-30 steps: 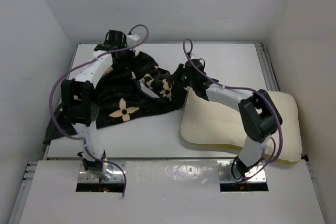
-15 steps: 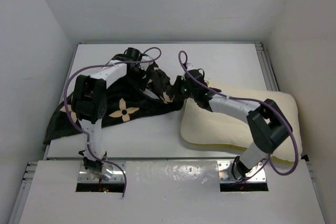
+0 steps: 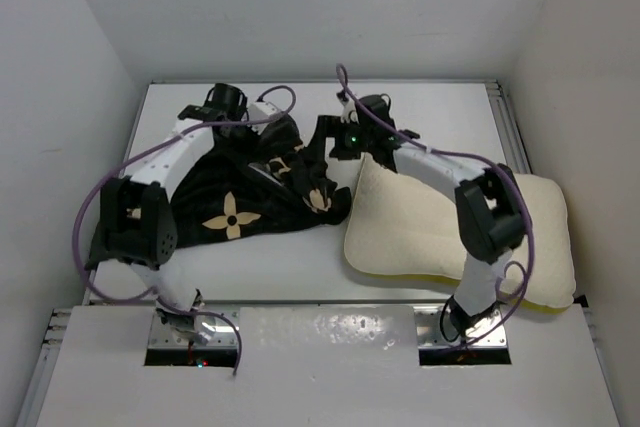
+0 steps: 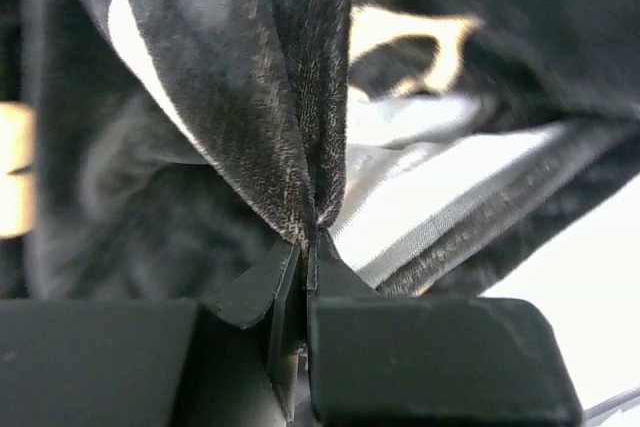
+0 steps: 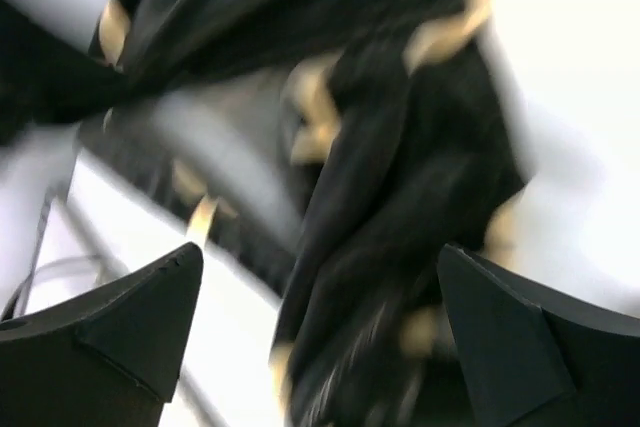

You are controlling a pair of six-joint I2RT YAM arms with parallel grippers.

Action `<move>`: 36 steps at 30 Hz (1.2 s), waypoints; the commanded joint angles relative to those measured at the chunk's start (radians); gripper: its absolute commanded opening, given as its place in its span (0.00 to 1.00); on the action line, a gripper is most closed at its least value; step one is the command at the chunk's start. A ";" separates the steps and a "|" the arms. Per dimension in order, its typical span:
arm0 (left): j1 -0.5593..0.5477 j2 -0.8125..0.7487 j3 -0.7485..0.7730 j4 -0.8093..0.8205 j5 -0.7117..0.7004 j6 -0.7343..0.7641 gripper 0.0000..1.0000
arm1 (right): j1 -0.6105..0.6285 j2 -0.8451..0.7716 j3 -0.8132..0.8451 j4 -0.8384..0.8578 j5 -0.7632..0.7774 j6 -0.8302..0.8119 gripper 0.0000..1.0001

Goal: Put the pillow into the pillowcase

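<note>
The black pillowcase [image 3: 235,197] with tan flowers lies bunched on the left half of the table. My left gripper [image 3: 268,129] is at its back edge. In the left wrist view that gripper [image 4: 310,242] is shut on a raised fold of the pillowcase [image 4: 250,97], whose pale lining shows beside it. The cream pillow [image 3: 420,237] lies to the right, its near-left corner close to the case. My right gripper [image 3: 327,142] hovers over the right end of the case. In the right wrist view, blurred by motion, the right gripper [image 5: 320,287] is open over the pillowcase [image 5: 380,177], holding nothing.
White walls enclose the table on the left, back and right. The white table top [image 3: 440,112] shows behind the pillow. Purple cables [image 3: 100,187] loop off both arms. The pillow's right end reaches the table's right edge.
My left gripper has closed on the pillowcase's edge and pulled back to the left with it. My right gripper has let go of the case and opened, lifting slightly.
</note>
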 commanded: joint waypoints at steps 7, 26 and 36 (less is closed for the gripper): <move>0.063 -0.206 -0.089 -0.001 -0.034 0.041 0.00 | 0.078 0.442 0.446 -0.059 0.066 -0.012 0.97; 0.072 -0.238 -0.015 -0.191 0.078 0.201 0.00 | 0.248 0.479 0.470 0.163 0.666 -0.322 0.97; 0.083 -0.235 0.010 -0.184 0.121 0.167 0.00 | 0.263 0.601 0.559 0.350 0.530 -0.285 0.92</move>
